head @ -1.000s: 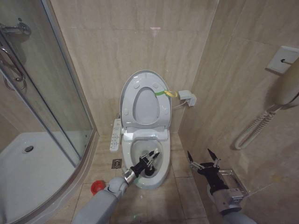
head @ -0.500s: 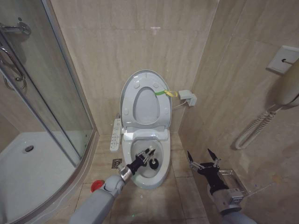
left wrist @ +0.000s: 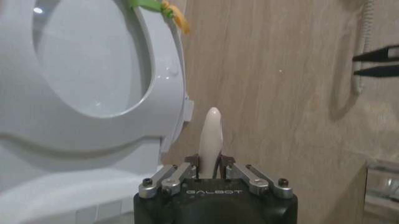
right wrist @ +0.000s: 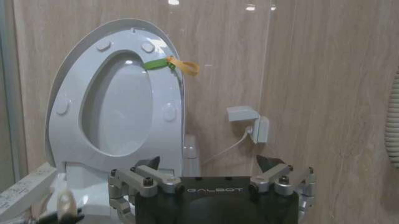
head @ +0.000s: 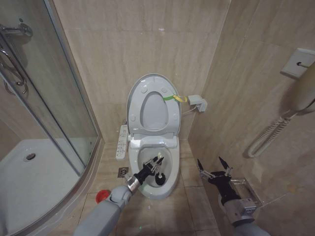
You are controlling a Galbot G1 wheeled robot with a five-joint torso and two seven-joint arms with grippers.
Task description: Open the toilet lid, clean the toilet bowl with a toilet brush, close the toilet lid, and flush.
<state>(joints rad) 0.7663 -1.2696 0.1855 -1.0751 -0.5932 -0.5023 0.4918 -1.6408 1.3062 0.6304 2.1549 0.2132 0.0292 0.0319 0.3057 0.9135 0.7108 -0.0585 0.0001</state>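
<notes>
**White ceramic, brush head in the basin: the scrubbing stage**

White ceramic dominates the head view: the toilet bowl stands open against the tiled back wall, with the toilet lid and the seat ring both raised upright behind it. A green-and-yellow strap marks the lid's rim on the robot's right.

The left gripper is over the bowl opening, clenched on the pale handle of the toilet brush. In the left wrist view the handle's rounded end projects between the closed fingers, so the grasp sits partway along the handle, not at its tip. The dark brush head lies just beyond and below the gripper, inside the basin (whether the bristles touch the ceramic cannot be told).

The brush's long axis runs from the gripper downward and forward into the bowl, roughly at right angles to the left forearm. Any scrubbing stroke would probably turn on that angle.

The right gripper hangs beside the toilet on the robot's right, near the side wall, its fingers spread and holding nothing. A red brush base sits on the floor tiles to the left of the bowl, well apart from the brush.

Judged from this layout, lid opening is done, cleaning is under way, and closing and flushing remain.
</notes>
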